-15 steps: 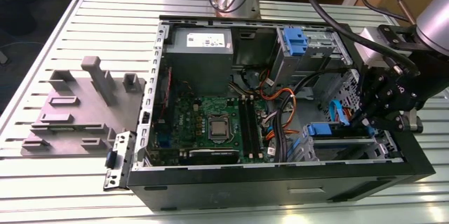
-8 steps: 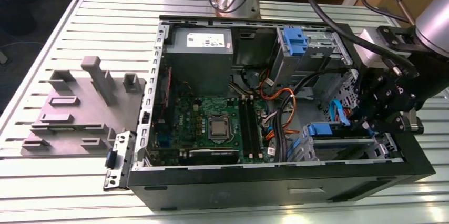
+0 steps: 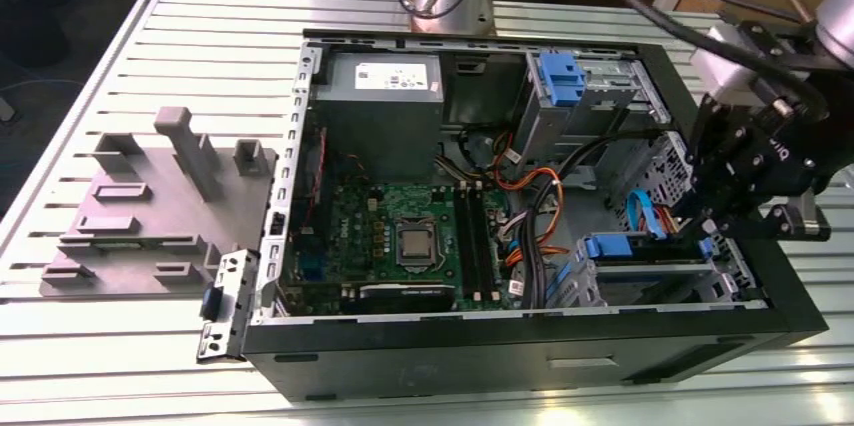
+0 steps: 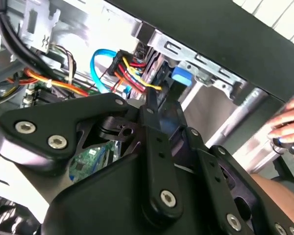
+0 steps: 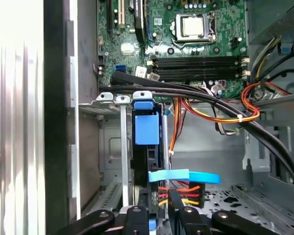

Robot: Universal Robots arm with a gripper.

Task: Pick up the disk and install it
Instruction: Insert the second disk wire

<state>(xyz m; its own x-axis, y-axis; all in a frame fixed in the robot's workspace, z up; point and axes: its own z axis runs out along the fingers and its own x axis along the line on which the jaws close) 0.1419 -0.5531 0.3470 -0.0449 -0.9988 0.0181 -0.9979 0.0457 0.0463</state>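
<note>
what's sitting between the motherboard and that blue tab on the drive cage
In the first wrist view, a bundle of black cables crosses between the motherboard and the drive cage's blue tab.

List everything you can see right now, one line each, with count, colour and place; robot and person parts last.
computer case: one, black, open on the slatted table.
motherboard: one, green, on the case floor.
power-supply box: one, grey, far corner of the case.
drive cage: one, grey with blue tab, far side, toward the exterior view's right.
disk: one, dark with blue rail, standing in the near bay.
blue cable: one, at the disk's end.
fixture plate: one, grey, on the exterior view's left.
gripper: one, black, at the disk bay.
person's hand: one, beside the case.
</note>
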